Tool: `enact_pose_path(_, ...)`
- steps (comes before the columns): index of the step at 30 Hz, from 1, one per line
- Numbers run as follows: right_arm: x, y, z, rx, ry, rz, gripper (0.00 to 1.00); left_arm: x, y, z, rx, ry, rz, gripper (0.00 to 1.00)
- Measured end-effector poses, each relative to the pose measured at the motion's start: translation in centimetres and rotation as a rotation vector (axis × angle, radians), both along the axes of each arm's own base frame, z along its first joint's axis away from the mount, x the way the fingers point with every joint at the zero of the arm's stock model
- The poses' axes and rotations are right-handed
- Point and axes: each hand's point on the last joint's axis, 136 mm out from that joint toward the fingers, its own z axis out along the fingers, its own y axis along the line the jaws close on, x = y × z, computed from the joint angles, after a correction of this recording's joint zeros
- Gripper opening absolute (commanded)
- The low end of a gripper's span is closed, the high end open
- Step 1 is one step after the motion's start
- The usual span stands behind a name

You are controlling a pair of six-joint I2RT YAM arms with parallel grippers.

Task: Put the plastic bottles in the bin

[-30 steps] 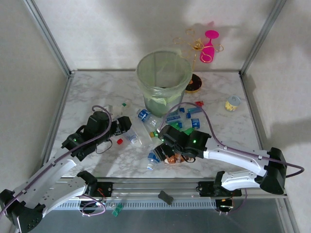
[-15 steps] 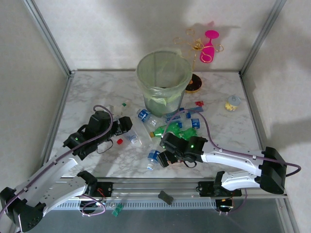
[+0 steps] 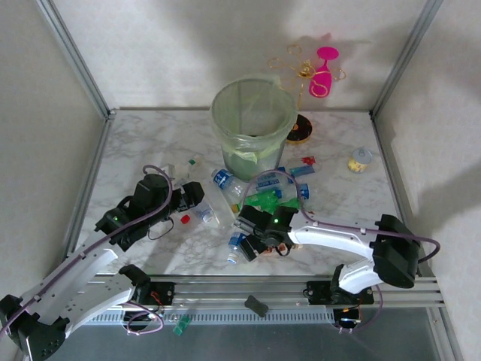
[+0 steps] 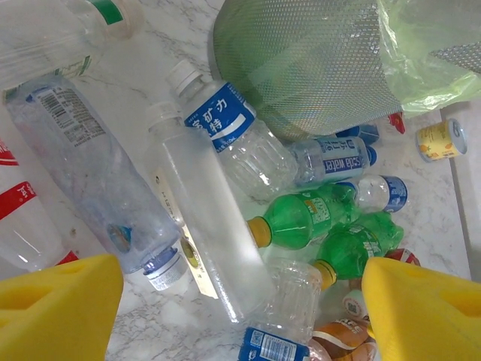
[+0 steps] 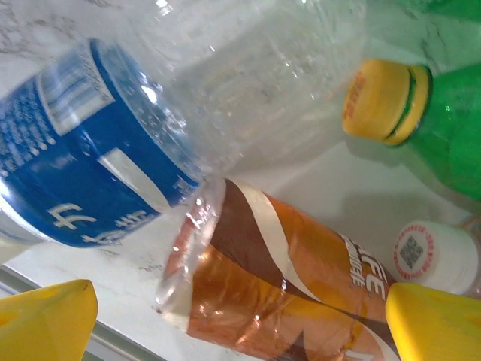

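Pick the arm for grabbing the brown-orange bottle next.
Right. The right gripper, open, brackets the brown-orange bottle, a finger either side; the left gripper hovers open over clear bottles farther left.

Glossy plastic bottles point(image 4: 225, 135), translucent mesh-textured bin point(image 4: 316, 68), smooth marbled table point(image 3: 143, 135).

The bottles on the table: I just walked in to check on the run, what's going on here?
The plastic bottles are meant to go into the bin; they lie loose on the table in front of it. The right gripper hangs open over a brown-orange bottle, and the left gripper hangs open over a frosted clear bottle. Neither holds anything.
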Motion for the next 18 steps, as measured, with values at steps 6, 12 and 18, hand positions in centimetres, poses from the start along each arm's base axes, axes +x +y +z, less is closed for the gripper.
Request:
enact_pose_path(6,-0.4,-0.3,-2.2,-0.132,0.029,0.048,0.99,-0.1,-0.1,0.3,-0.01,-0.007,-0.007,0.83)
enact_pose_path(12,-0.9,-1.2,-2.9,-0.219,0.044,0.085,0.99,-0.3,-0.1,0.8,-0.022,-0.022,-0.01,0.83)
enact_pose_path(18,-0.5,-1.0,-2.9,-0.236,0.027,0.089,0.99,-0.3,-0.2,0.8,-0.026,-0.023,-0.014,0.83)
